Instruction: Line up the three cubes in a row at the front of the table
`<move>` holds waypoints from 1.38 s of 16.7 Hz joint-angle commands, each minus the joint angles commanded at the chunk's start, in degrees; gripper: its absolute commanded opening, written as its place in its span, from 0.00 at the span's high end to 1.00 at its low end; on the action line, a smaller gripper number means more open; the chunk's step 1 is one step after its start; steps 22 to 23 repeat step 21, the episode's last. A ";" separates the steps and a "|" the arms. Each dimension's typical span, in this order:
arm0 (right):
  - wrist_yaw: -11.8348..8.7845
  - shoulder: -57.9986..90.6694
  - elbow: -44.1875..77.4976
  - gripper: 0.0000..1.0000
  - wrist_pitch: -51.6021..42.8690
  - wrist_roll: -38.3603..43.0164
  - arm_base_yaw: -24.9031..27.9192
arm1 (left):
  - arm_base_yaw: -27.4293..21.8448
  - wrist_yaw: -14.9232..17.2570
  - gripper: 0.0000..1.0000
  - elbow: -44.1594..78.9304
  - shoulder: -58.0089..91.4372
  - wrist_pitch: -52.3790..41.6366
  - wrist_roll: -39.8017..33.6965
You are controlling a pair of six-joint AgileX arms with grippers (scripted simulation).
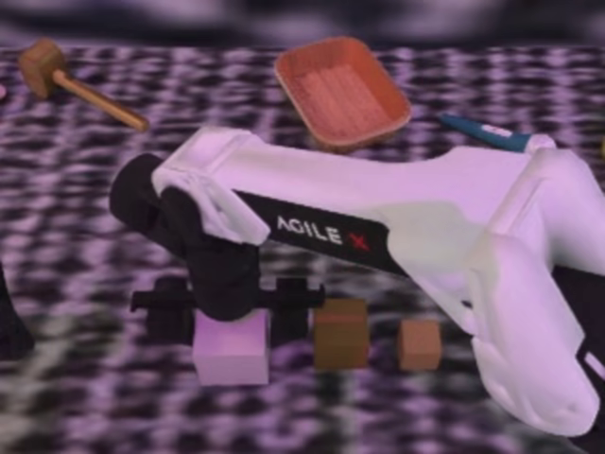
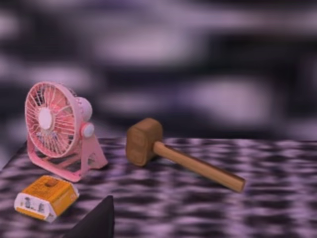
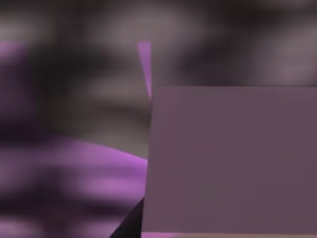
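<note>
The three cubes stand in a row near the table's (image 1: pixel 85 407) front edge. The pale pink-lilac cube (image 1: pixel 232 348) is at the left, the brown wooden-looking cube (image 1: pixel 340 333) in the middle, and the small salmon-orange cube (image 1: pixel 419 344) at the right. My right arm reaches across from the right. Its gripper (image 1: pixel 231 312) comes down over the lilac cube (image 3: pixel 233 158), one dark finger on each side, shut on it. One fingertip (image 3: pixel 131 223) lies against the cube's edge. My left arm (image 1: pixel 8 322) is parked at the left edge, with one fingertip (image 2: pixel 101 218) showing.
An orange-red tray (image 1: pixel 342 92) lies at the back centre and a wooden mallet (image 1: pixel 80 85) at the back left. A teal-handled tool (image 1: pixel 487 132) is at the back right. A pink fan (image 2: pixel 57 126) and a small orange box (image 2: pixel 47 197) sit near the mallet (image 2: pixel 173 156).
</note>
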 joint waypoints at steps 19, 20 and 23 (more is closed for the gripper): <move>-0.02 -0.64 13.73 0.00 -14.50 0.03 0.37 | 0.00 0.00 0.00 0.00 0.00 0.00 0.00; -0.01 -0.76 14.38 0.00 -15.15 -0.02 0.39 | 0.00 0.00 0.00 0.00 0.00 0.00 0.00; -0.01 -0.79 14.47 0.00 -15.24 -0.03 0.39 | 0.00 0.00 0.00 0.00 0.00 0.00 0.00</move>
